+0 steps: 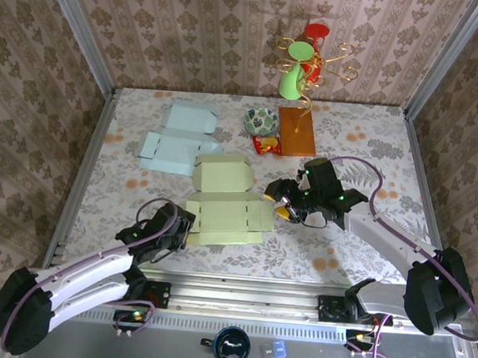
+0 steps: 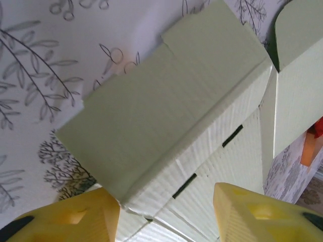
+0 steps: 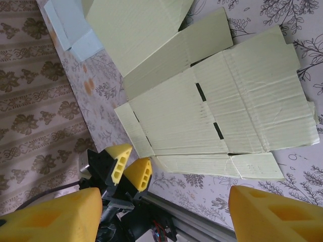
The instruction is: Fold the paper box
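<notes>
Mid-frame, our green paper box (image 1: 226, 215) lies nearly flat, folding barely begun; we hold left gripper (image 1: 185, 224) and right gripper (image 1: 282, 208) jaws apart.

Bare bench (image 1: 367, 152) on the far right; an open lane there. A narrow bare strip runs between the green paper box (image 1: 223, 215) and the rail (image 1: 254, 293). Far left is blocked by the flat blue carton (image 1: 175, 140). Far centre is cluttered: bowl (image 1: 262, 121), red packet (image 1: 266, 144), orange board (image 1: 297, 131), all close together; green vase (image 1: 292, 79) behind them. Left end effector (image 1: 186, 225) crowds the box's left edge; right end effector (image 1: 282, 208) sits just off its right edge.
</notes>
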Controlling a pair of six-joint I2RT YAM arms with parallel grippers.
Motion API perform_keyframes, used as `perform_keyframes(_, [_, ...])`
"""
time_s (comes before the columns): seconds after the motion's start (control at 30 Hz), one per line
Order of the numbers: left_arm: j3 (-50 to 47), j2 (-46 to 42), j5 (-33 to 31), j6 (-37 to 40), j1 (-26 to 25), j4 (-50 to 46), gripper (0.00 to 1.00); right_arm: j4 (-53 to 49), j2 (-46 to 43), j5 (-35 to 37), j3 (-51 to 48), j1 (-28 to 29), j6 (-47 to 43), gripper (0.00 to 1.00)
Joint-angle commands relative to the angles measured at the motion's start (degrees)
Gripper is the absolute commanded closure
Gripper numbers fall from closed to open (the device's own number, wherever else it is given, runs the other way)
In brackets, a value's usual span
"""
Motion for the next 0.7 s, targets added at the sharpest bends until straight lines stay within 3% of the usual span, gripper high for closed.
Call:
perform_keyframes(0.0, [-0.85,-1.49,-2.76,-1.29,-0.34,1.10,0.49,0.57,0.22,-1.44,-0.73,0.04,0.69,0.31])
perform_keyframes(0.33, [-3.55,0.37,-4.54,1.16,-0.34,7.96,0.63,1.20,-0.22,-1.45,-1.60,-0.06,1.44,0.31])
perform_keyframes(0.67, [-2.16,0.85,-6.00,3.00,-0.37,7.89,0.96,1.53,-0.66,-1.26,-1.71,-0.04,2.23,0.31])
